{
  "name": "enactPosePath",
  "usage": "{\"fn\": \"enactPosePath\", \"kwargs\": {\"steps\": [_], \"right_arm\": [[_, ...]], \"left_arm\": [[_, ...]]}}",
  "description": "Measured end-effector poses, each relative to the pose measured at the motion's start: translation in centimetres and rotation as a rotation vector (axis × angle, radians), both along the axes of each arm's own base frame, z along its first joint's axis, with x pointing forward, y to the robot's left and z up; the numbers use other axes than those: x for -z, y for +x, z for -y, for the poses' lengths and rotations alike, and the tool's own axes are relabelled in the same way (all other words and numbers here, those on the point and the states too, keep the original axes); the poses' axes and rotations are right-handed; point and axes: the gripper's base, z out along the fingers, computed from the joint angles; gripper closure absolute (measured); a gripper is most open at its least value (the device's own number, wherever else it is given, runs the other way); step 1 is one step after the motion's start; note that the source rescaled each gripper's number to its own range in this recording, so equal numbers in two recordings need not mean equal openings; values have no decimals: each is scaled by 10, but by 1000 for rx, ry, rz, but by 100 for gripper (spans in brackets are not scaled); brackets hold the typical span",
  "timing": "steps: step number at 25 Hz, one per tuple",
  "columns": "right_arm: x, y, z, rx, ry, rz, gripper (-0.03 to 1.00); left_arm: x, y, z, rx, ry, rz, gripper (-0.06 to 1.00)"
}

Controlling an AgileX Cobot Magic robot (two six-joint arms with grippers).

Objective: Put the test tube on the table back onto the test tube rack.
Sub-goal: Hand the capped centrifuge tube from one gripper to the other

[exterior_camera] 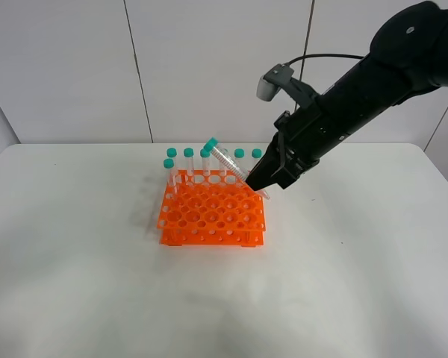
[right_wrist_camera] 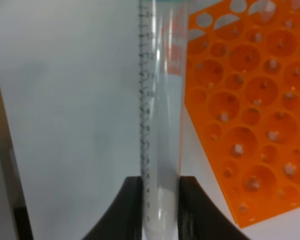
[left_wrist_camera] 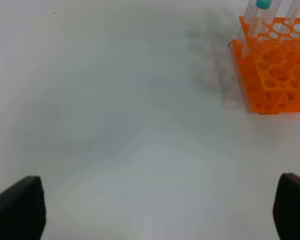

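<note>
The slim clear teal-capped tube [exterior_camera: 228,165] is gripped by the right fingers [right_wrist_camera: 122,215] — tilted over the bright orange holed rack's [exterior_camera: 209,216] 2 o'clock corner. The left fingers [left_wrist_camera: 17,210] are spread wide.

The tube [right_wrist_camera: 160,125] is clear, glossy plastic with fine black marks printed down its side. Its cap [exterior_camera: 210,142] is opaque teal plastic. The rack [exterior_camera: 213,212] is bright orange moulded plastic, smooth with a soft sheen. The table [exterior_camera: 97,298] is white, smooth and matt. The right gripper [right_wrist_camera: 160,187] has black fingers [right_wrist_camera: 120,220], smooth and dull, plastic by the look.
</note>
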Motion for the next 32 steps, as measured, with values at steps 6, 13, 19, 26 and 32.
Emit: {"fn": "enactPosePath", "kwargs": {"steps": [6,13,19,26,32], "right_arm": [[6,3,-2,5,-7,-1,94],[-8,-2,0,8,8,40,94],[-10,-3,0,10,12,48,94],[-12,-3,-2,19,38,38,94],[-12,-2,-2,27,42,46,94]], "left_arm": [[-8,-1,1,3,-15,31,-6],[-71,46,11,68,-90,11,-6],[-98,126,22,141,-146,-50,-6],[-76,207,42,275,-327,-100,-6],[-49,252,71,390,-542,-147,-6]]}}
